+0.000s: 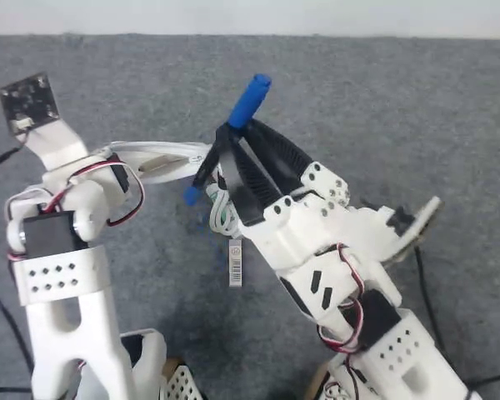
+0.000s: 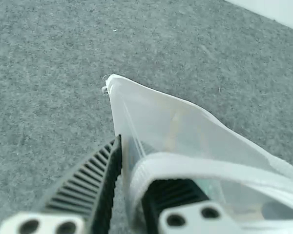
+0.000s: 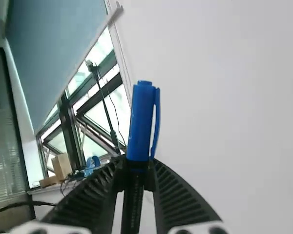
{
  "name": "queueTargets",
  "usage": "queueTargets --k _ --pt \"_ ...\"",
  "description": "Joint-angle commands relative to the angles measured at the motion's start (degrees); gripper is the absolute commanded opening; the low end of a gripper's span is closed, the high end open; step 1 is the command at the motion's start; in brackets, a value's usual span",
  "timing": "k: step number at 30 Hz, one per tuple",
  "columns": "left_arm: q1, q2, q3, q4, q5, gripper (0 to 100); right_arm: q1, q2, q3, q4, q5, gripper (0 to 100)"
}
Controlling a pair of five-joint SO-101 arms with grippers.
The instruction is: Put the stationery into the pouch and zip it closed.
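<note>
Here, on the left of the high view, the left arm stands over the grey tabletop (image 1: 400, 100) with its forearm turned toward the middle. The left hand (image 2: 130, 144) is closed on the edge of the pouch (image 2: 185, 122): in the left wrist view one ribbed black finger sits outside the translucent white wall, and the other shows through the wall from behind it. The pouch runs away from the fingers to a pointed corner and is held up off the tabletop (image 2: 49, 73). In the high view the pouch (image 1: 179, 154) appears as a pale sliver between the two arms. Just to its right, the pen (image 1: 250, 100) slants across the middle, with its blue cap up and away from the arm bases and its blue lower end close beside the pouch's right end; whether they touch cannot be told. The right hand (image 1: 233, 129) grips the pen around the barrel, its two black fingers pinched against it from both sides. In the right wrist view the blue-capped pen (image 3: 142, 122) rises from between the tips of that hand (image 3: 136, 165). A small white tag (image 1: 236, 262) shows below the pen's lower end, nearer the arm bases. The right arm's white body fills the lower right.
</note>
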Motion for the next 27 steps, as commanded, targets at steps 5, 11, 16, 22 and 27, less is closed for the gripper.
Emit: queueTargets --k 5,11,16,22,27 --pt "0.18 0.09 -2.42 -2.37 0.62 1 -0.22 15.34 -1.14 -17.71 7.74 0.6" --pt "0.18 0.09 -1.98 -2.37 0.62 1 -0.22 28.35 -1.67 -28.53 11.25 0.6" --pt "0.18 0.09 -1.98 -2.37 0.62 1 -0.13 38.2 -3.6 -33.98 14.59 0.6" --pt "0.0 0.09 -1.98 -2.37 0.62 1 -0.22 46.2 -3.6 -38.73 18.2 0.6" --pt "-0.09 0.09 -1.98 -2.37 0.62 1 -1.89 48.4 -1.67 -39.08 24.35 0.6"
